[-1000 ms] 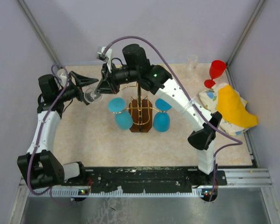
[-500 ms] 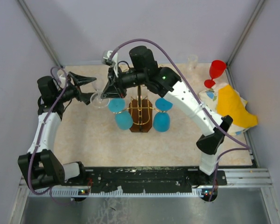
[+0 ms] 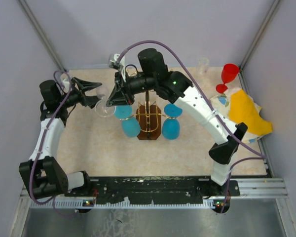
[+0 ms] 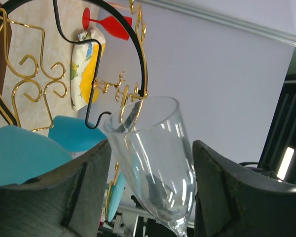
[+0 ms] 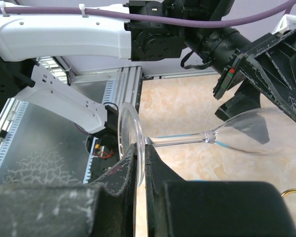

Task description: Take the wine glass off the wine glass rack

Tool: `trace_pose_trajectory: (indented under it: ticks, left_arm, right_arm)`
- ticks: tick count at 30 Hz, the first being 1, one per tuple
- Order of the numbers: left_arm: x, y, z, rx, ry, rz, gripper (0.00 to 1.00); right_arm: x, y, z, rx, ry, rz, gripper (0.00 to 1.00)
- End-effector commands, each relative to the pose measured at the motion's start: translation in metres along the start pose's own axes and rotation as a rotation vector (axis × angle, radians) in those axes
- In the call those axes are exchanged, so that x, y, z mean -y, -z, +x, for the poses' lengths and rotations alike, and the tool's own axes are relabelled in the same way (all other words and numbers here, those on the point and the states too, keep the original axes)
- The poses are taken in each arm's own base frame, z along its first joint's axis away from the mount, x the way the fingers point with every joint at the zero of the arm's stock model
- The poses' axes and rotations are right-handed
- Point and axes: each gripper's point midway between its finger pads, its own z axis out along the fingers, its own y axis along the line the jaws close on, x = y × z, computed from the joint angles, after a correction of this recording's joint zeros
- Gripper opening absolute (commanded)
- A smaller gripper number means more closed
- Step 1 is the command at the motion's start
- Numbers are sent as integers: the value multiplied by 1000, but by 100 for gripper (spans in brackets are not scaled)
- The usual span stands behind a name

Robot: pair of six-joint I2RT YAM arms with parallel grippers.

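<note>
A clear wine glass point(image 3: 104, 106) lies on its side in the air, left of the gold wire wine glass rack point(image 3: 148, 116) on its dark brown base. My right gripper point(image 3: 119, 95) is shut on the glass's foot; the right wrist view shows the foot point(image 5: 127, 148) pinched between the fingers and the bowl point(image 5: 256, 129) pointing away. My left gripper point(image 3: 93, 94) is open, its fingers on either side of the bowl point(image 4: 158, 158) with small gaps. The rack's gold loops point(image 4: 29, 84) show behind the bowl.
Two blue glasses point(image 3: 130, 127) hang upside down on the rack. A red glass point(image 3: 228, 76) and a yellow and patterned cloth point(image 3: 244, 116) sit at the right back corner. A small clear cup point(image 3: 203, 65) stands by the back wall. Grey walls enclose the table.
The right arm has carried the clear glass slightly to the right and nearer. The left gripper stays open around the bowl.
</note>
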Motion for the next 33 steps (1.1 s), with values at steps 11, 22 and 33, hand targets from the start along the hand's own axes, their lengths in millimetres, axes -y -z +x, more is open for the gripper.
trace_pose_trajectory:
  ticks: [11, 22, 33]
  left_arm:
    - [7, 1, 9, -26, -9, 48, 66]
    - [11, 0, 14, -42, -8, 58, 75]
    - [16, -1, 19, -55, -7, 78, 53]
  right_arm:
    - [-26, -3, -28, 84, 102, -88, 0]
    - [-25, -5, -26, 82, 97, -87, 0]
    - [-22, -6, -16, 58, 89, -76, 0]
